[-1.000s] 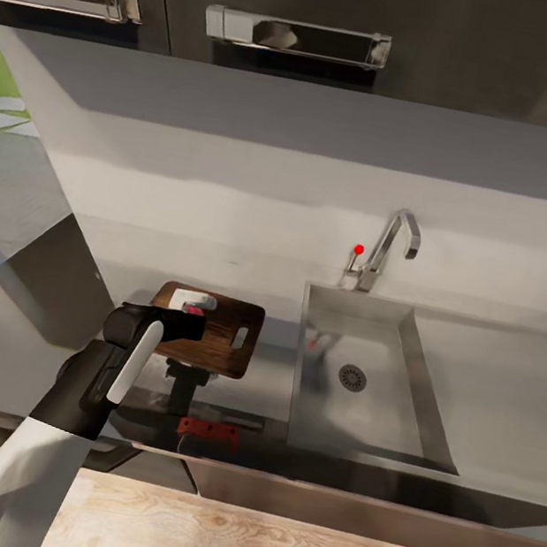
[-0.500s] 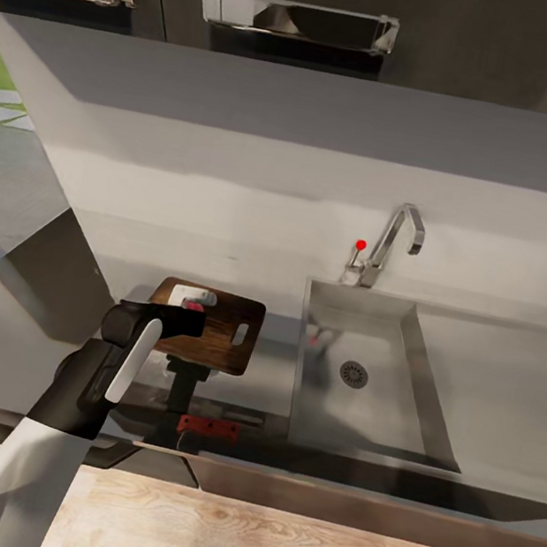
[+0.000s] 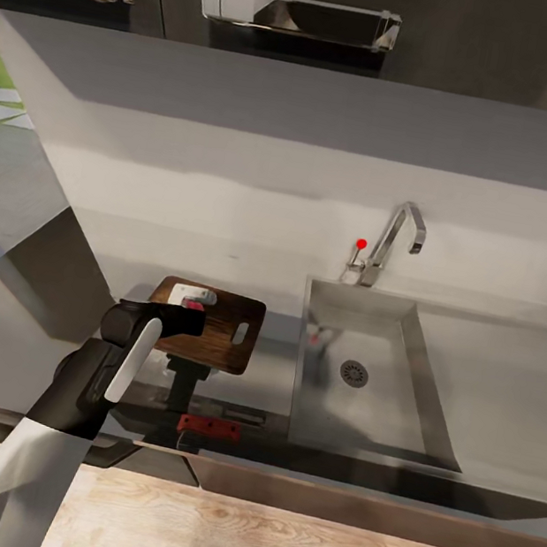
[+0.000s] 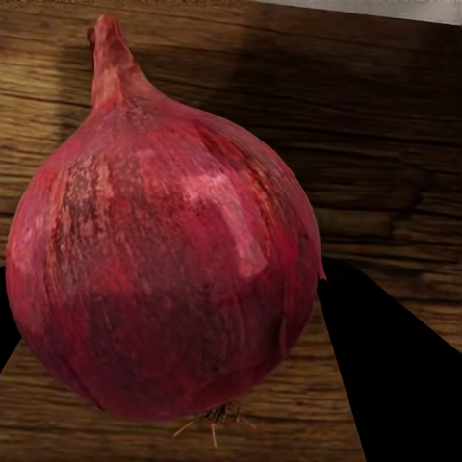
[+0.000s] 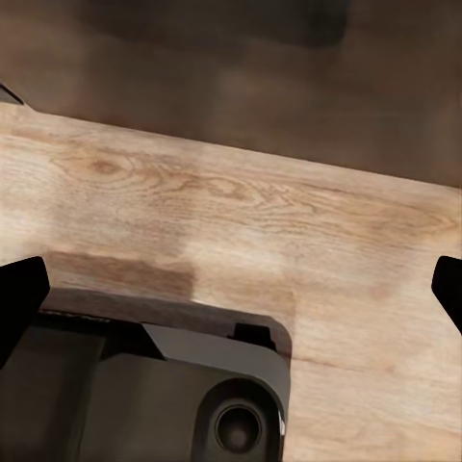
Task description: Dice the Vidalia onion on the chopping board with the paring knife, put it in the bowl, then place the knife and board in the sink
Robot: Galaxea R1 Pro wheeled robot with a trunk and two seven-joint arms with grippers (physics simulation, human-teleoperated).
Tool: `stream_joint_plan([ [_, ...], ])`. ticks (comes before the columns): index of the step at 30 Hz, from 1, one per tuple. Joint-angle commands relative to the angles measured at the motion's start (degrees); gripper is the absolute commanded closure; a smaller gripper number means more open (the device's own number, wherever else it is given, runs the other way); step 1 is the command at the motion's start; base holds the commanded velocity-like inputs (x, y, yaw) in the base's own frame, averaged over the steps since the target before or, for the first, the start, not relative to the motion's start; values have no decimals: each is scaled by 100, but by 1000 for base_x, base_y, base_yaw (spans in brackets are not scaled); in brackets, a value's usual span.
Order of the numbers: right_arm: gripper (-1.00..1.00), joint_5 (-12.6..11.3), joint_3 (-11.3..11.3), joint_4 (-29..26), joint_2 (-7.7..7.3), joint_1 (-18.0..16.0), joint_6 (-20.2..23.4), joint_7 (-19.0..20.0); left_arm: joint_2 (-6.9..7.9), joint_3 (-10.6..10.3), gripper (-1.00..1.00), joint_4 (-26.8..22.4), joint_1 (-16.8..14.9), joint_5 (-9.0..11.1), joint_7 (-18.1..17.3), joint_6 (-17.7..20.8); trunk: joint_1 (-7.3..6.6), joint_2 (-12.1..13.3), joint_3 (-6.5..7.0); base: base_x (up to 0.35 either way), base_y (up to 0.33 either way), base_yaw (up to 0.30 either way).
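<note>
Little has changed since a second ago: the head camera has tipped slightly, so the cabinet handles sit higher in the picture, while the left arm stays put over the chopping board [image 3: 206, 327].

From the head, the left gripper [image 3: 195, 303] hangs above the board's far end with a pinkish spot at its tip, the Vidalia onion [image 3: 196, 306]. The sink [image 3: 431, 400] beside it looks empty, and the paring knife [image 3: 208, 428] lies at the countertop [image 3: 506, 377] edge.

From the left wrist, the onion [image 4: 164, 255] sits between the dark fingers [image 4: 395, 375], apparently held, over the wood grain.

From the right wrist, wide-spread fingertips [image 5: 21, 298] frame wooden floor; that gripper holds nothing.

The risk: a round onion released above the board may roll off toward the counter.
</note>
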Motion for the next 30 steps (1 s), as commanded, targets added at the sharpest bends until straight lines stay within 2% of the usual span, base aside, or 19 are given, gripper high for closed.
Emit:
stream_joint_plan([
  [1,-100,25,-20,0,2,-2,-17,17,0,-4,100,238,-3,84,53,21,4,-7,-4,0,0,0],
  [17,-100,25,-21,0,2,-2,-19,17,0,-4,100,240,-3,84,50,21,4,-7,125,0,0,0],
  [30,-100,24,-21,2,2,-2,-19,17,0,-4,100,321,-4,84,50,16,4,-7,137,0,0,0],
])
